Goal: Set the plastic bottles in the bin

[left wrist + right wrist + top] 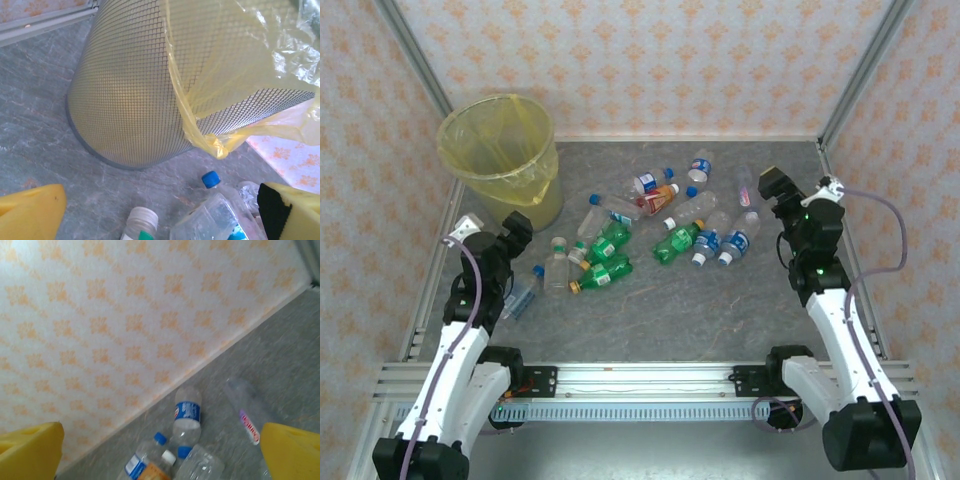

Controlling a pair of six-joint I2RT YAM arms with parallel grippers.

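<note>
Several plastic bottles [650, 225] lie scattered mid-table: green ones [604, 273], clear blue-capped ones [733, 244] and one with a red-orange label [658, 195]. The bin [470, 118], mesh-walled and lined with a yellow bag, stands at the back left. My left gripper [518, 230] hovers open just in front of the bin, over a clear bottle [524, 291]. In the left wrist view the open left gripper [160, 202] faces the bin's mesh [130, 100], with a blue-capped bottle [211, 178] below. My right gripper [768, 182] is open near the back right. The right gripper [163, 432] looks over a blue-labelled bottle [187, 412].
Patterned walls and metal frame posts [415, 60] close the table on three sides. The yellow bag [225, 60] hangs loose over the bin's side. A clear bottle with a pink label [243, 412] lies near the back wall. Bare table [670, 310] lies in front of the bottles.
</note>
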